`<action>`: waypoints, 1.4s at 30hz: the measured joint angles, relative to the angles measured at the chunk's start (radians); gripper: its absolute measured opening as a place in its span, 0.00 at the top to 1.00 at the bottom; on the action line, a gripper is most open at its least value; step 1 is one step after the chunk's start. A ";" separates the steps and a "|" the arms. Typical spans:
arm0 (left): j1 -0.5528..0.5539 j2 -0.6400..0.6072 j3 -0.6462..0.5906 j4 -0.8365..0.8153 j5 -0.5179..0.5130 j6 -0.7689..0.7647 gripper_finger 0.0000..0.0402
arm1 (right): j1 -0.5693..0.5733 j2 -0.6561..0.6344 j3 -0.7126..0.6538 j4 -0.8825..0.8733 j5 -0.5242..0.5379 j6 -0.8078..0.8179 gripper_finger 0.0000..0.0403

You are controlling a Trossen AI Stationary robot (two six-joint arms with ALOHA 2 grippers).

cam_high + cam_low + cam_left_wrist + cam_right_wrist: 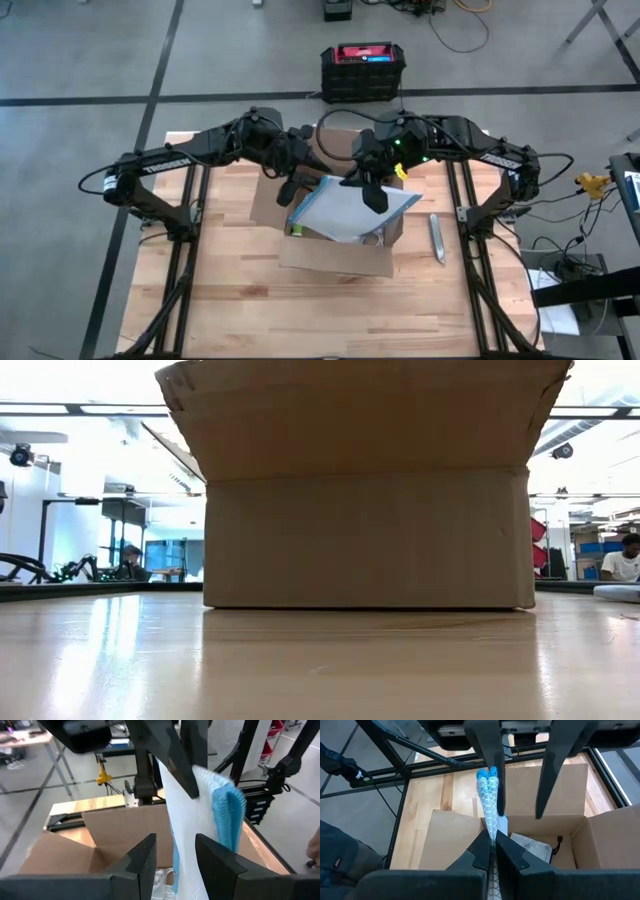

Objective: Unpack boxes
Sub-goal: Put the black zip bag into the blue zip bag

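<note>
High view: I am holding a clear blue-edged bag [350, 208] over the open cardboard box [335, 255], which is sitting mid-table with its flaps spread. The right gripper [372, 192] is pinching the bag near its upper edge; the left gripper [296, 190] is sitting at the same edge, just beside it. The bag is hanging away from both grippers, tilted downward toward the box interior, so the box lies directly below both sets of jaws and the two arms are about equally near. A grey pen-like tool [436, 238] is lying on the table [230, 300] beside the box, apart from it. Low view: the box [365, 485] is filling the frame, plain brown, standing flat on the wood, near flap folded outward; neither gripper is showing here. Left wrist view: the left gripper [175, 851] is standing partly parted with the bag's white sheet [190, 835] passing between its fingers; I cannot tell whether the pads are actually biting it. The box's brown inner wall [125, 827] is lying beyond and beneath the jaws. Right wrist view: the right gripper [494, 843] is clenched fully on the bag's thin edge [489, 795], which is rising straight ahead of the jaws; the box cavity [540, 845], with more packed material inside, is lying just past the fingertips. My judgement: the coming move is a handover of the bag from the right gripper to the left.
</note>
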 joint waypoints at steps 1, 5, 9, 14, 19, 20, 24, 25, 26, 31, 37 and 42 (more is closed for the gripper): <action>0.000 0.000 0.000 -0.006 0.004 0.001 0.70 | 0.000 0.000 0.000 0.000 0.000 0.000 1.00; 0.008 -0.022 0.000 -0.039 0.004 -0.001 0.70 | 0.000 0.000 0.000 -0.001 0.000 0.000 1.00; 0.009 -0.071 0.000 -0.039 0.004 -0.005 0.70 | 0.000 0.000 0.000 -0.006 0.000 0.000 1.00; 0.009 -0.090 0.000 -0.012 0.003 -0.005 0.70 | 0.000 0.000 0.000 -0.006 0.000 0.000 1.00; 0.009 -0.057 0.000 0.029 0.002 -0.002 0.70 | 0.000 0.000 0.000 -0.006 -0.001 0.000 1.00; 0.010 -0.050 0.000 0.025 0.001 -0.002 0.70 | 0.000 0.000 0.000 -0.006 -0.001 0.001 1.00; 0.010 -0.031 0.000 0.017 0.000 -0.001 0.70 | 0.000 0.000 0.000 -0.007 -0.001 0.014 1.00; 0.010 -0.031 0.000 0.018 0.000 -0.001 0.70 | 0.003 0.000 0.000 -0.007 -0.001 0.014 1.00; 0.010 -0.031 0.000 0.018 0.000 -0.002 0.70 | 0.004 0.000 0.000 -0.006 -0.001 0.014 1.00; 0.010 -0.030 0.000 0.010 0.001 -0.004 0.70 | 0.005 0.000 0.000 -0.007 -0.002 0.014 1.00; 0.010 -0.012 -0.015 -0.044 0.001 -0.002 0.70 | 0.005 0.000 0.000 -0.007 -0.002 0.012 1.00; 0.007 0.037 -0.050 -0.055 0.000 -0.007 0.70 | 0.005 0.000 0.000 -0.006 -0.002 0.000 1.00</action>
